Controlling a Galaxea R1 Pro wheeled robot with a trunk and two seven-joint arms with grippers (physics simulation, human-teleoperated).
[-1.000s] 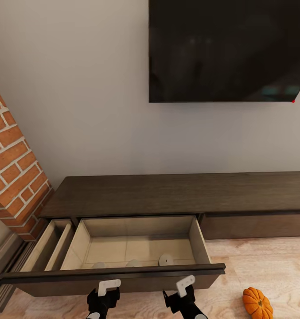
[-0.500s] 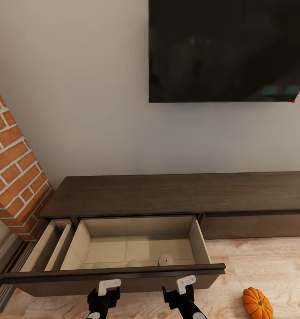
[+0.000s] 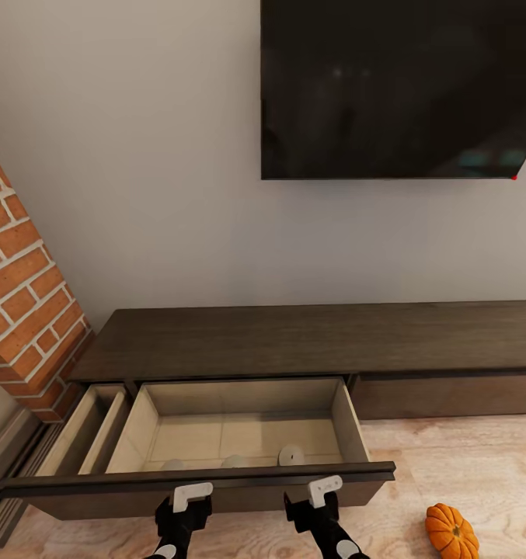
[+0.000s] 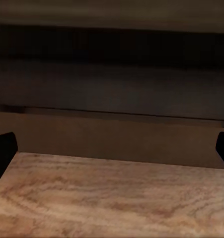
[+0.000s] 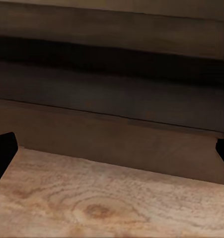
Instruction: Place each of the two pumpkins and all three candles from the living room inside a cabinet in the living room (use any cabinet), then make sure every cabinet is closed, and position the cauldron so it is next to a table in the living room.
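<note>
Both end effectors (image 3: pixel 191 497) (image 3: pixel 325 490) spread wide before open dark-brown cabinet drawer (image 3: pixel 216 485); ribbed orange pumpkin (image 3: pixel 451 532) on floor.

Head view: high, facing forward and down at the cabinet (image 3: pixel 317 341), wall at 12 o'clock. Wrist views: low, close, facing the drawer front (image 4: pixel 112 94) and floor (image 5: pixel 112 203), both shared with the head view.
</note>
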